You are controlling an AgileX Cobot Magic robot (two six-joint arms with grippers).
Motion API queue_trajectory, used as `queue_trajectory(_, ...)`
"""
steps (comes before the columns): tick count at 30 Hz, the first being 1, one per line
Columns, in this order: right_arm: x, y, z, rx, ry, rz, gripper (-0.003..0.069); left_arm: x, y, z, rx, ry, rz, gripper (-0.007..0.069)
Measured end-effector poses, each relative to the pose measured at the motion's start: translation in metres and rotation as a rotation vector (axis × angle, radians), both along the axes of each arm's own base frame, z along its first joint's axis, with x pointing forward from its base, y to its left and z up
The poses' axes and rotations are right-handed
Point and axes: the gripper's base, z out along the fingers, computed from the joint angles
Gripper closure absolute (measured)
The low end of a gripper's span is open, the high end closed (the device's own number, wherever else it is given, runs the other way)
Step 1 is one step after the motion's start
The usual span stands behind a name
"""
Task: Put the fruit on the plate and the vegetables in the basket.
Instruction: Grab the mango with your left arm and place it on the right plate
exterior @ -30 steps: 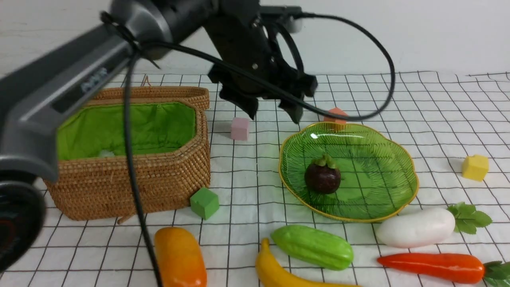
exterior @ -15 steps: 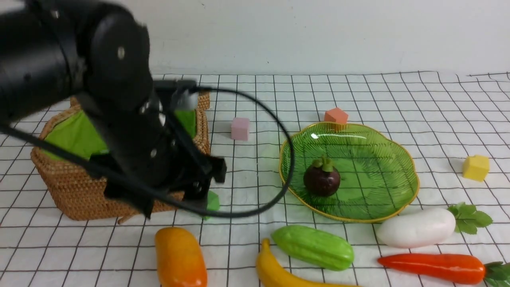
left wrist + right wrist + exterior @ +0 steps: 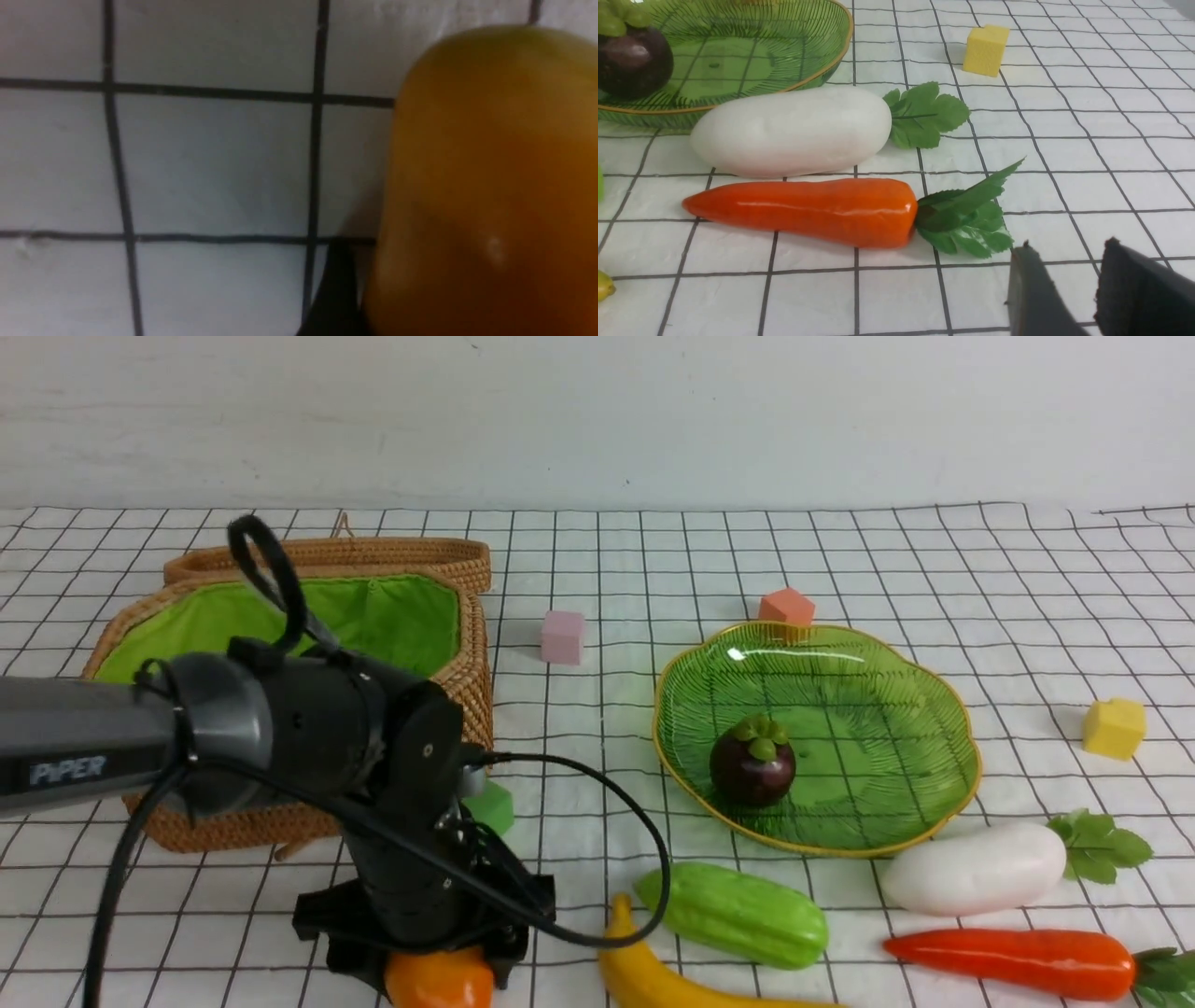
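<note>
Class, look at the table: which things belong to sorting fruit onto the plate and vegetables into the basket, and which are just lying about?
Belong to the job: mangosteen, mango, banana, radish, carrot, cucumber, plate, basket.

Just lying about: pink cube, orange cube, yellow cube, green cube.

A white cloth printed with a thin black square grid (image 3: pixel 1027 616) covers the whole work surface and lies mostly flat, with faint creases. Its far edge runs slightly wavy, most of all at the far right. Directly behind that edge rises a plain matt off-white wall (image 3: pixel 709 411) with a few small dark specks. Soft, even light falls on the cloth, casting only pale shadows.
</note>
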Motion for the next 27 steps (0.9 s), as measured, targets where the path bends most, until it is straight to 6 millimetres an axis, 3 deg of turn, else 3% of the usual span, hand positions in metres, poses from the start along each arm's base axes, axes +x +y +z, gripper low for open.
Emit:
queue_trajectory(6,0.000,0.000,0.000,0.000,0.000,0.000,0.0421,0.002,-0.008,0.019,-0.061,-0.007,-0.083,0.0048)
queue_trajectory(8,0.000,0.000,0.000,0.000,0.000,0.000,0.0421,0.008,-0.017,0.057,-0.149,-0.070,-0.129,0.0048)
queue_trajectory(9,0.000,0.000,0.000,0.000,0.000,0.000,0.0421,0.008,-0.018,0.060,-0.157,-0.078,-0.132,0.0048)
queue_trajectory(12,0.000,0.000,0.000,0.000,0.000,0.000,0.0421,0.023,-0.033,0.120,-0.293,-0.228,-0.177,0.0048)
queue_trajectory(15,0.000,0.000,0.000,0.000,0.000,0.000,0.0421,0.043,-0.046,0.156,-0.361,-0.345,-0.197,0.0048)
queue_trajectory(18,0.000,0.000,0.000,0.000,0.000,0.000,0.0421,0.071,-0.069,0.179,-0.415,-0.449,-0.218,0.0048)
queue_trajectory(20,0.000,0.000,0.000,0.000,-0.001,0.000,0.0421,0.087,-0.084,0.176,-0.428,-0.471,-0.230,0.0048)
queue_trajectory(24,0.000,0.000,0.000,0.000,-0.001,0.000,0.0421,0.119,-0.131,0.138,-0.443,-0.466,-0.273,0.0048)
queue_trajectory(27,0.000,0.000,0.000,0.000,-0.001,0.000,0.0421,0.127,-0.154,0.111,-0.438,-0.451,-0.307,0.0048)
